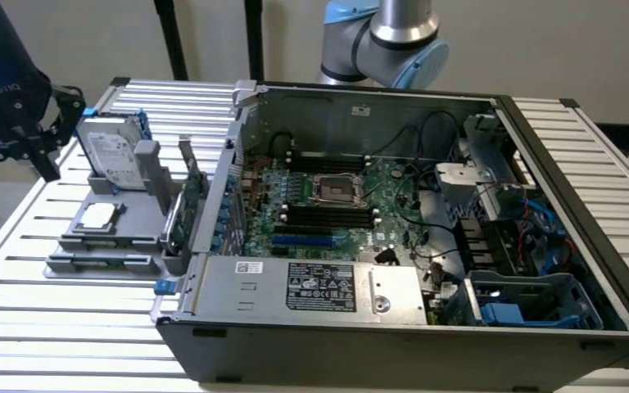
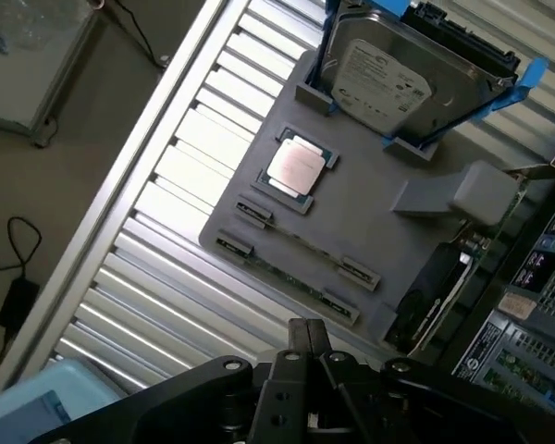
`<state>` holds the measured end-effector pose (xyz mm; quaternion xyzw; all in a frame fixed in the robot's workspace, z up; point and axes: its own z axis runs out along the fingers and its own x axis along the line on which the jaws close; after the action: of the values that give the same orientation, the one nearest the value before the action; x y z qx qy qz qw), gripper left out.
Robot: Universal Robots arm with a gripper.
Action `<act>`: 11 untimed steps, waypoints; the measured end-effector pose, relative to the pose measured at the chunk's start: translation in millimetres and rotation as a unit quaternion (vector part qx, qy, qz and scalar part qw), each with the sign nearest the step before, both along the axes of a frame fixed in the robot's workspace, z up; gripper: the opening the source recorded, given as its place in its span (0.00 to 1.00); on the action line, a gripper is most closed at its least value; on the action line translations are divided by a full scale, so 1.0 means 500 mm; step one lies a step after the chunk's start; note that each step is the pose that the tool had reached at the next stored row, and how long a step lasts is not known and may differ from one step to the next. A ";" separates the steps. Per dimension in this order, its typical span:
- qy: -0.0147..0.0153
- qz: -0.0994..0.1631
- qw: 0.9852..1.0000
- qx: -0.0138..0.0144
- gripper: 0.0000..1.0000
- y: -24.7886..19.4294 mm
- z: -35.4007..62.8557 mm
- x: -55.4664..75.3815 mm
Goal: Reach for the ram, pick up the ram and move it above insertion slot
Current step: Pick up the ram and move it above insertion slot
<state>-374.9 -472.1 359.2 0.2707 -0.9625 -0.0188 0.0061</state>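
The ram (image 2: 291, 277) is a thin green stick standing on edge in the clips of a grey holder (image 2: 370, 213). In the exterior view the ram (image 1: 101, 262) sits along the holder's near edge. My black gripper (image 1: 45, 164) hangs high above the holder's near edge on the exterior view's left, well apart from the ram. In the wrist view the gripper (image 2: 310, 335) has its fingertips pressed together with nothing between them. The dark insertion slots (image 1: 320, 214) lie on the motherboard inside the open computer case (image 1: 402, 323).
The holder also carries a silver hard drive (image 1: 112, 151), a processor chip (image 1: 98, 215) and an upright green expansion card (image 1: 191, 205). All of it rests on a slatted aluminium table (image 1: 42, 327). The case wall (image 1: 227, 188) stands between holder and motherboard.
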 end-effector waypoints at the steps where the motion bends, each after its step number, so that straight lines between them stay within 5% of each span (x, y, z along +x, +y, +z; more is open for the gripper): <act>1: 0.000 0.009 1.000 0.000 0.11 0.0000 -0.001 0.000; 6: 0.000 0.054 0.999 0.000 0.11 0.0000 -0.006 0.000; 11: 0.000 0.100 0.995 0.000 0.11 0.0000 -0.011 0.000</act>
<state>-374.9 -472.1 353.6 0.3652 -0.9307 -0.0181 0.0080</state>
